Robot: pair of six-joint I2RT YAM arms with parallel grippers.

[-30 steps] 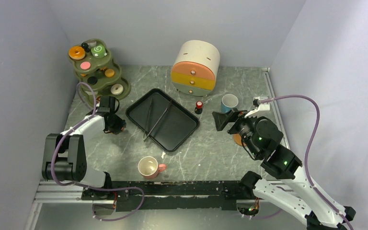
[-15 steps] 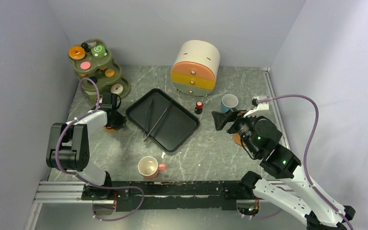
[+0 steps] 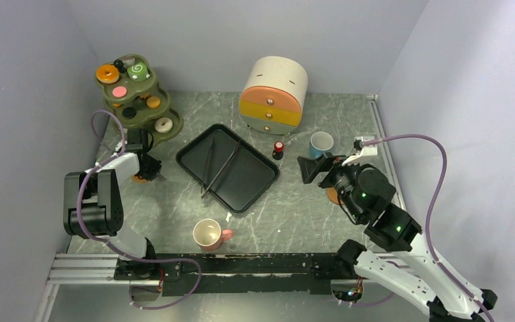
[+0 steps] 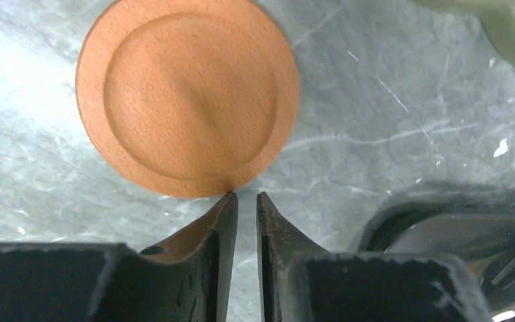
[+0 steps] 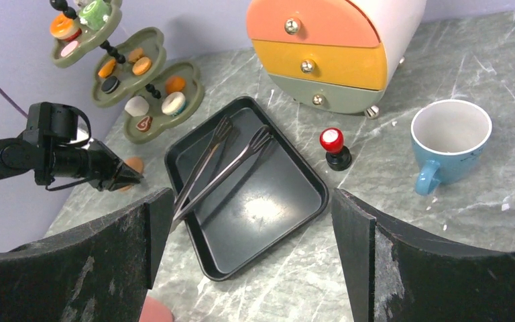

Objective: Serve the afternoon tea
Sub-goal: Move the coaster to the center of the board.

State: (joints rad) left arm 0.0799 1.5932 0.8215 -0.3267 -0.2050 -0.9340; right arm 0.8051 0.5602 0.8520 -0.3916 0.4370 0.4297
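Observation:
An orange saucer (image 4: 188, 97) lies flat on the marble table left of the black tray; it also shows in the top view (image 3: 137, 178). My left gripper (image 4: 245, 196) is low over the table, shut and empty, with one fingertip (image 4: 226, 201) at the saucer's near rim. My right gripper (image 5: 249, 221) is wide open and empty, raised over the table's right side. The blue cup (image 3: 321, 142) stands beyond it. The pink cup (image 3: 209, 234) stands near the front edge. A second orange saucer (image 3: 333, 196) is mostly hidden under the right arm. An orange doughnut (image 3: 108, 73), a green swirl roll (image 3: 137, 70) and a white doughnut (image 3: 163, 125) sit on the stand.
The olive-green tiered stand (image 3: 149, 114) is at the back left. The black tray (image 3: 248, 178) in the middle holds metal tongs (image 3: 218, 164). A drawer chest (image 3: 273, 94) stands at the back, with a small red-topped piece (image 3: 279, 149) in front of it. Walls enclose three sides.
My left gripper has moved left, away from the tray, and the orange saucer by it has shifted left too. The right arm has not moved.

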